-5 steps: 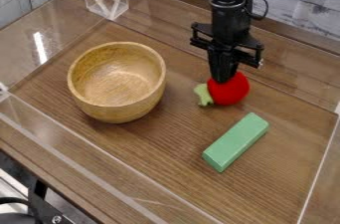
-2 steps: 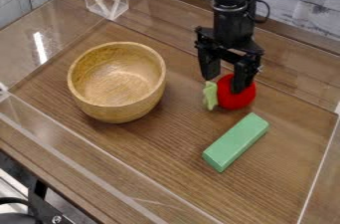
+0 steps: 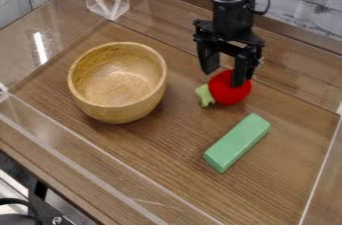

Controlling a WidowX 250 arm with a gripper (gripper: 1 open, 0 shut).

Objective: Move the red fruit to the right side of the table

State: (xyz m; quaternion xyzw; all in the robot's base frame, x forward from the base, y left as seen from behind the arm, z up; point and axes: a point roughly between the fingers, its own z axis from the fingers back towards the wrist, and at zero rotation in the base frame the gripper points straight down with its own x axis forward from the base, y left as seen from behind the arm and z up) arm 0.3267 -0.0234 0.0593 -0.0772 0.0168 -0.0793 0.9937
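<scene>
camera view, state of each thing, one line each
gripper: open, pointing down, fingers either side of the fruit
red fruit: on the table, not gripped
wooden bowl: upright, empty
green block: lying flat, untouched
table: clear walls around it

One red fruit (image 3: 230,89) with a green leafy cap lies right of the frame's centre. One wooden bowl (image 3: 118,81) sits at centre left. One green rectangular block (image 3: 238,141) lies at lower right. One robot arm comes down from the top of the frame, carrying one pincer (image 3: 226,68) with two fingers. All three loose things rest on one table (image 3: 160,149), edged by clear acrylic walls.
</scene>
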